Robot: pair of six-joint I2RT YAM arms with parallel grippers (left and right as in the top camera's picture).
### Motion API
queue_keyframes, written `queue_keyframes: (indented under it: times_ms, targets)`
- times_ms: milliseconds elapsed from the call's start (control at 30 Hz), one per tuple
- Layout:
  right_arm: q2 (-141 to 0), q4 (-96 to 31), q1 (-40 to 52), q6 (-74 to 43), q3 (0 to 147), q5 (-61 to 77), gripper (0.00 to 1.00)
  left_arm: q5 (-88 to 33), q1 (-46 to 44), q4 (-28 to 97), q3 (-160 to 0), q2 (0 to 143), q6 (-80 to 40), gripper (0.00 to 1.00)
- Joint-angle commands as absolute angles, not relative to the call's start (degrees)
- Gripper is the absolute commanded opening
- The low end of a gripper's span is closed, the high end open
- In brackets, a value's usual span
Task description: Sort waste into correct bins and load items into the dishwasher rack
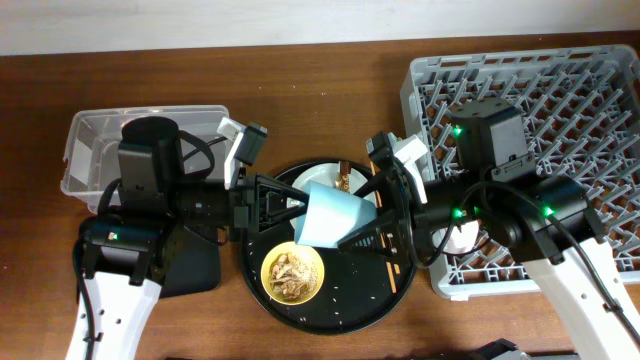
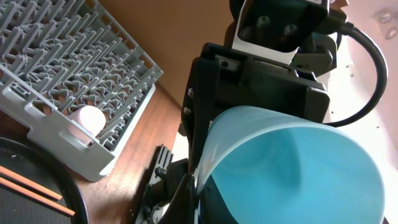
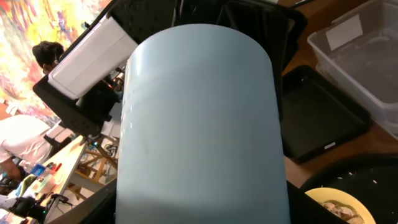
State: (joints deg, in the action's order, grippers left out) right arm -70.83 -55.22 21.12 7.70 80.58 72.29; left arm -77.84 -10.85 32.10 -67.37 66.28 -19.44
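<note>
The light blue cup (image 1: 330,215) hangs on its side above the round black tray, between both grippers. My left gripper (image 1: 285,205) pinches its rim; the left wrist view looks into the cup's open mouth (image 2: 292,174). My right gripper (image 1: 372,215) has a finger on each side of the cup's body (image 3: 199,124). The yellow bowl (image 1: 292,273) holds brownish food scraps and sits on the round tray below. The pale plate (image 1: 297,198) is mostly hidden under the arms. The white cup (image 1: 460,237) lies in the grey dishwasher rack (image 1: 570,90). Chopsticks (image 2: 25,186) lie on the round tray.
The clear tub (image 1: 95,140) stands at the far left, with the shallow black tray (image 1: 195,272) in front of it under my left arm. The round black tray (image 1: 350,305) lies between the arms. The rack (image 2: 56,68) fills the right side.
</note>
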Motion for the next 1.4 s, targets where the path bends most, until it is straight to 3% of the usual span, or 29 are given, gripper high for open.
queue_keyframes:
  times_ms: [0, 67, 100, 133, 167, 200, 233, 333, 467, 533, 933, 1000, 1067, 1233, 1367]
  targets:
    - [-70.39, -54.98, 21.69, 7.81, 81.08, 73.47, 0.73, -78.22, -10.87, 31.99, -67.51, 66.32, -18.52, 0.0]
    - [-70.39, -54.98, 21.67, 7.81, 81.12, 73.45, 0.71, -78.22, -10.87, 32.01, -67.51, 66.32, -18.52, 0.0]
    - [-70.39, -54.98, 21.63, 7.81, 81.25, 73.43, 0.65, -78.22, -10.87, 32.01, -67.51, 66.32, -18.52, 0.0]
    - [-70.3, -55.02, 21.21, 7.73, 81.36, 73.41, 0.63, -78.22, -10.85, 31.99, -67.51, 66.32, -18.52, 0.06]
    - [-69.95, -55.07, 19.64, 5.96, 81.36, 72.05, 0.61, -78.22, -10.85, 32.01, -67.51, 66.32, -18.52, 0.32]
    - [-69.34, -55.27, 17.54, 4.1, 81.36, 70.32, 0.61, -78.22, -10.85, 31.99, -67.51, 66.32, -18.52, 0.52]
    - [-68.14, -56.16, 13.98, 2.44, 81.36, 68.12, 0.6, -78.19, -10.85, 31.99, -67.51, 66.32, -18.52, 0.65]
    - [-64.14, -63.75, 3.03, -0.25, 81.36, 60.31, 0.61, -78.15, -10.85, 31.97, -67.51, 66.32, -18.48, 0.68]
    - [-62.89, -84.05, -11.68, -6.48, 81.17, 15.49, 0.61, -78.15, -10.85, 31.97, -67.51, 66.32, -18.48, 0.69]
    - [-64.93, -85.91, -15.29, -12.82, 80.18, 2.63, 0.61, -77.87, -10.85, 31.94, -67.51, 66.32, -18.31, 0.69]
    - [-96.88, -81.67, -18.11, -15.53, 79.92, -3.07, 0.61, -77.12, -10.85, 33.04, -67.51, 66.32, -18.33, 0.69]
    - [-96.77, -81.54, -18.13, -15.53, 79.94, -3.09, 0.82, -77.1, -10.85, 33.04, -67.51, 66.32, -18.33, 0.69]
    - [-96.75, -81.21, -18.39, -15.55, 80.44, -2.92, 0.95, -77.14, -10.85, 33.08, -67.51, 66.32, -18.35, 0.69]
    - [-90.06, -82.48, -17.08, -8.03, 85.6, 13.06, 0.94, -76.6, -10.85, 34.74, -67.51, 65.76, -18.33, 0.64]
    - [-75.48, -81.12, -9.45, -2.96, 85.69, 27.92, 0.94, -60.27, -10.85, 41.63, -67.51, 63.72, -17.72, 0.63]
